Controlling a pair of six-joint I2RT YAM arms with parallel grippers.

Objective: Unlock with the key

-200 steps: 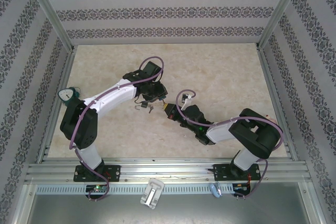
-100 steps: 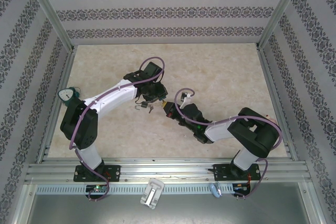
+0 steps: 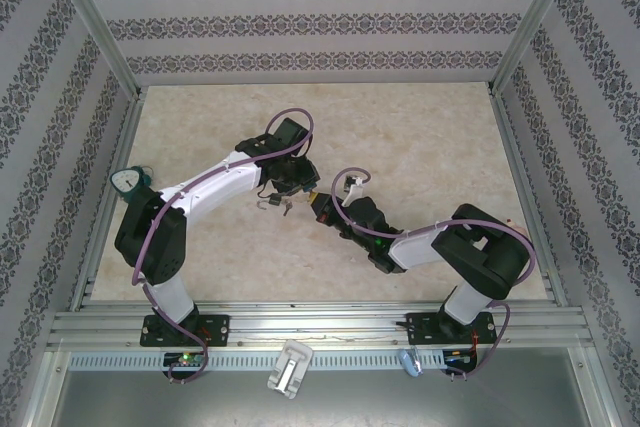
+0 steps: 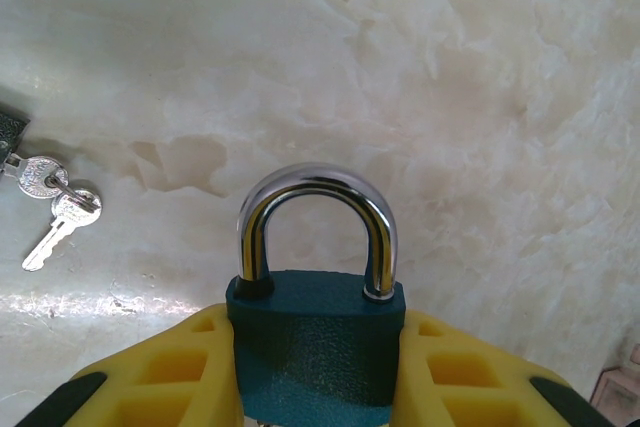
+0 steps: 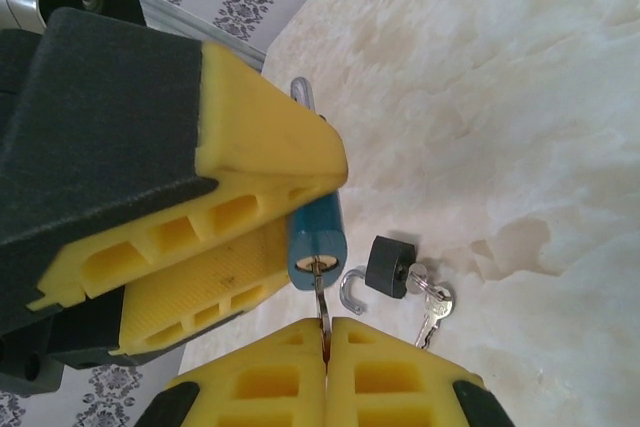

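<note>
Above marbled tabletop (image 4: 450, 97), left gripper (image 4: 316, 347) clamps a pebbled teal padlock (image 4: 316, 312), chrome shackle (image 4: 318, 182) arched; right gripper (image 5: 325, 332) pinches a thin key (image 5: 321, 297), seemingly in its keyhole.

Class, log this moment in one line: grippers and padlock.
left gripper: shut on blue padlock | right gripper: shut on key in its keyhole | shackle: closed | black padlock: on table
</note>
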